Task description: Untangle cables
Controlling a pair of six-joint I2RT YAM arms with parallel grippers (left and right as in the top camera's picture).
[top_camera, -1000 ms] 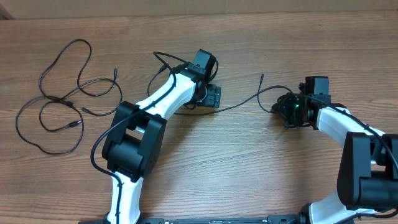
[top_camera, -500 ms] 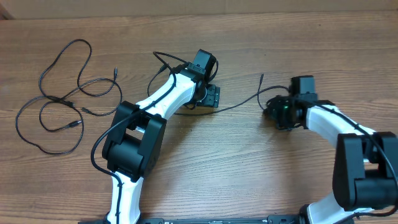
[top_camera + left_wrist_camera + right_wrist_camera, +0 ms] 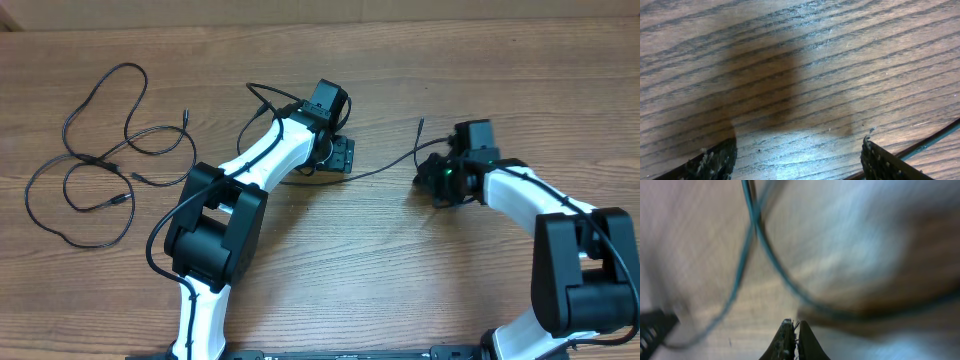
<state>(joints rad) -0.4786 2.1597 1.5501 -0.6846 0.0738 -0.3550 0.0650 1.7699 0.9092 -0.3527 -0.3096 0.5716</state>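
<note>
table: wood, brown, strong dark grain lines, fine scratches close up, low satin sheen
cables: thin black jacket, smooth, rubbery-looking, mostly matt; slight gloss on the run seen from the left wrist
arm shells: white plastic, smooth, semi-gloss
joint housings: black, matt plastic look
left gripper fingers: black, rough ribbed pad faces, pale dust or fluff caught in the texture
right gripper: dark tips, same gritty edges; rest too blurred to judge

two arms, one table, one lone cable, one cable tangle (strands uncountable)
</note>
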